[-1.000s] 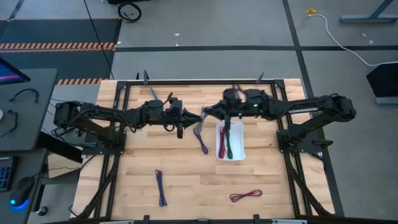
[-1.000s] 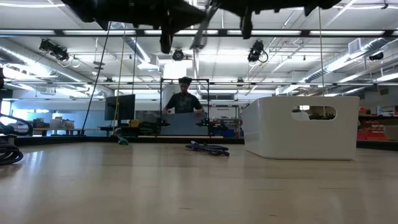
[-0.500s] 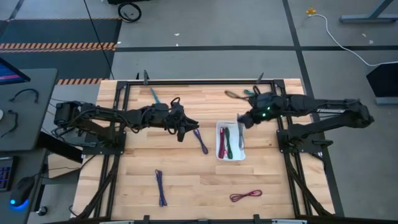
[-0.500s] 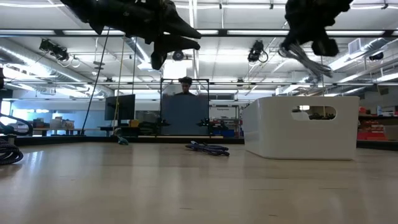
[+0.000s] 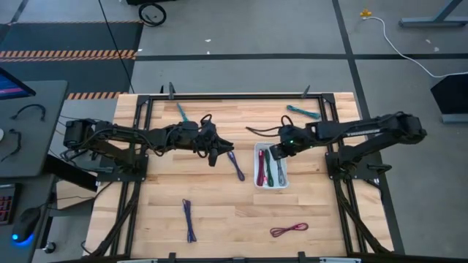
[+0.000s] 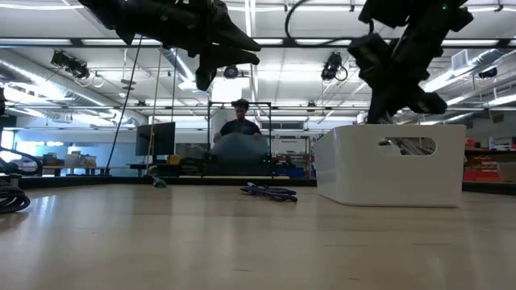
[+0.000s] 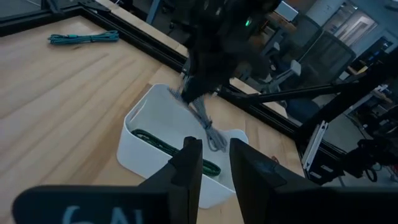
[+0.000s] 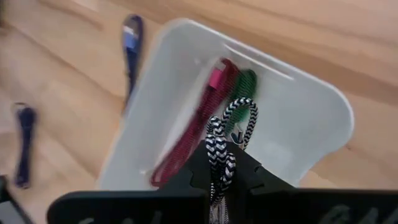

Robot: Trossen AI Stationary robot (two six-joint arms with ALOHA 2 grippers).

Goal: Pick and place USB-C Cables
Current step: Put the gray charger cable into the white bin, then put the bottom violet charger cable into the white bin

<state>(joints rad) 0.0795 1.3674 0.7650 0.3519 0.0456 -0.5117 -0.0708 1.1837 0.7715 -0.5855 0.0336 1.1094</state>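
Observation:
My right gripper (image 5: 276,152) hovers over the far end of the white tray (image 5: 284,180) and is shut on a grey braided cable (image 7: 206,122). That cable hangs down into the tray (image 7: 133,148). A maroon cable (image 8: 186,149) and a green cable (image 8: 247,83) lie on the tray's floor. My left gripper (image 5: 215,152) waits open above the table, left of the tray. A purple cable (image 5: 237,165) lies flat on the wood between them. Another purple cable (image 5: 189,219), a maroon one (image 5: 289,230) and two teal ones (image 5: 180,112) (image 5: 300,111) lie farther off. My right gripper pinches the grey braided cable (image 8: 219,155) between its two fingers, coming from above and pointing down. The bundle hangs below the fingers, with its looped lower end (image 8: 240,111) inside the tray walls. Whether that end touches the tray floor, I cannot tell.
The tray (image 6: 387,173) stands on the wooden table, right of centre. Black frame rails (image 5: 219,96) run along the table's far edge and sides. A person (image 6: 239,133) stands beyond the far edge. Bare wood (image 5: 227,212) spreads over the near half, between the loose cables.
My right gripper, carrying the grey cable, has swung from beside my left gripper toward the table's right. It has then come down over the tray's far end, so the cable now hangs inside the tray. My left gripper tipped a little early on, then kept still.

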